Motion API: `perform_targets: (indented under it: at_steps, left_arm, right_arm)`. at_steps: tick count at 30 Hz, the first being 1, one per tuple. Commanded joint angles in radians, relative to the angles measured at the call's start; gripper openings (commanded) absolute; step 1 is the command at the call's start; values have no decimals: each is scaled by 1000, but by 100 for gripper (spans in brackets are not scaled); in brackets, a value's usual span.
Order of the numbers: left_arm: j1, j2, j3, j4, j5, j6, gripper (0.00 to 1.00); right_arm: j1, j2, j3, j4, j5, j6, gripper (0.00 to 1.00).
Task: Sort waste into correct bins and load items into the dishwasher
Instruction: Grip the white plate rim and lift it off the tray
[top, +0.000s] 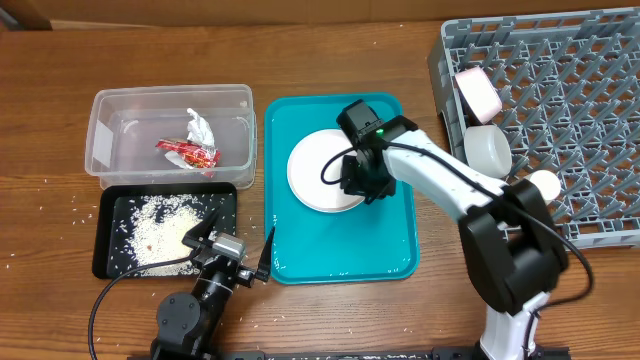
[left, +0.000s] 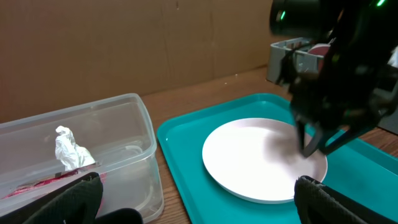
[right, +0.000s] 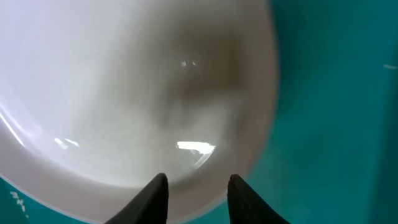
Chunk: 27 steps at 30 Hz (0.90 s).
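The round white plate (top: 318, 170) (left: 249, 162) (right: 124, 81) lies on the teal tray (top: 390, 240). My right gripper (top: 362, 185) (left: 314, 144) (right: 198, 182) has closed in on the plate's right rim, one finger inside it and one outside. Near the table's front, my left gripper (top: 236, 252) (left: 199, 199) stands wide open and holds nothing. The clear tub (top: 100, 130) (left: 134, 121) holds the red-and-white wrapper (top: 188, 153) (left: 43, 183) and the white paper scrap (top: 200, 125) (left: 71, 149). Rice crumbs (top: 165, 230) lie in the black tray (top: 108, 205).
The grey dish rack (top: 570, 120) (left: 287, 53) fills the right side, with a pink-tinted white bowl (top: 478, 92) and a second white bowl (top: 490, 150) standing on edge at its left side. Stray crumbs dot the wood left of the black tray.
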Motion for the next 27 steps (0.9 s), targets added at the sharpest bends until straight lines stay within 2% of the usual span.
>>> perform_targets:
  at_steps: [1,7,9,15,19,23,26,27]
  left_arm:
    - [6,-10,-5,0,1,2,100]
    - [6,-10,-5,0,1,2,100]
    - [6,-10,-5,0,1,2,100]
    - [6,-10,-5,0,1,2,100]
    - [6,-10,-5,0,1,2,100]
    - [6,-10,-5,0,1,2,100]
    - [6,-10,-5,0,1,2,100]
    - [6,-10,-5,0,1,2,100]
  right_arm:
    - [-17,-74,11,-38,143,133,40]
    - [-14,-55,-63,82,-9,117,46]
    - [-5,-48,-90,110,-13,119,49]
    - [-28,-42,-173,153,26,157,48]
    - [-38,-42,-214,208,0,179,32]
    - [-32,-42,-254,280,-28,179,23]
    - [-34,-43,-257,270,2,179,6]
    - [-42,-46,-254,263,3,178,4]
